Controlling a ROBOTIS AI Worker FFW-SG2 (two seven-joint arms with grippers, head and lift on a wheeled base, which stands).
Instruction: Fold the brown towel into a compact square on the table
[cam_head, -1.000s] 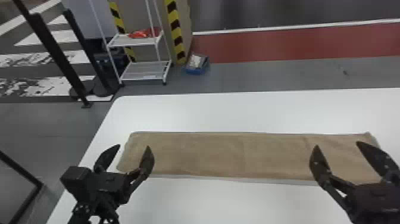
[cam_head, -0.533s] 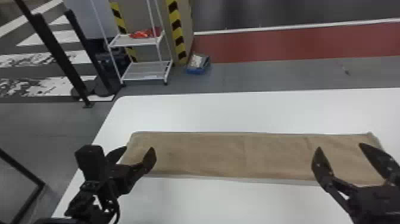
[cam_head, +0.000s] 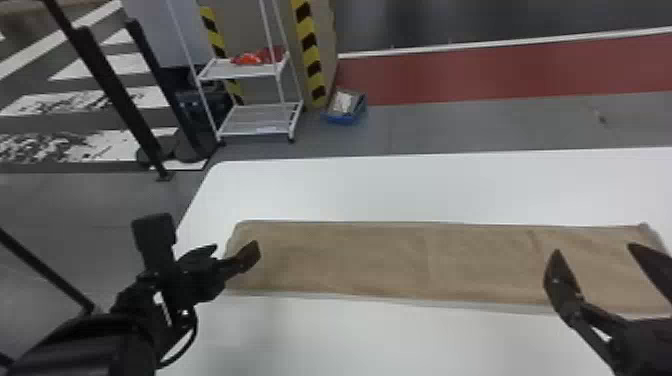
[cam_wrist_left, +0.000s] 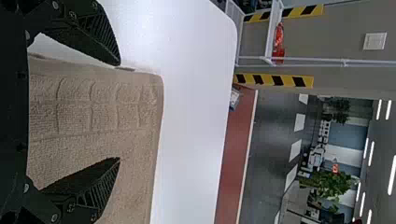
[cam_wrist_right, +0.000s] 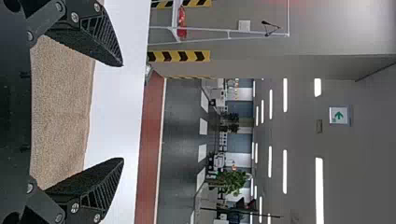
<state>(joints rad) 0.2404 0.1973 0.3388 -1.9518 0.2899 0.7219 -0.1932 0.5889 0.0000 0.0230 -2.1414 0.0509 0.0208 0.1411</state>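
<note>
Brown towel (cam_head: 380, 260)'s a long strip across the table (cam_head: 350, 340); left gripper (cam_wrist_left: 119, 112) and right gripper (cam_head: 595, 250) are spread, empty. I'd pinch every layer at its left end, then fold right, edges lined up.

Left fingers (cam_head: 248, 255) turned over left end of brown towel (cam_head: 380, 260).

A free lane is running between the left gripper (cam_head: 233, 247) and the right gripper (cam_head: 594, 249); the brown towel (cam_head: 375, 257) is blocking the table (cam_head: 425, 190) beneath both.
</note>
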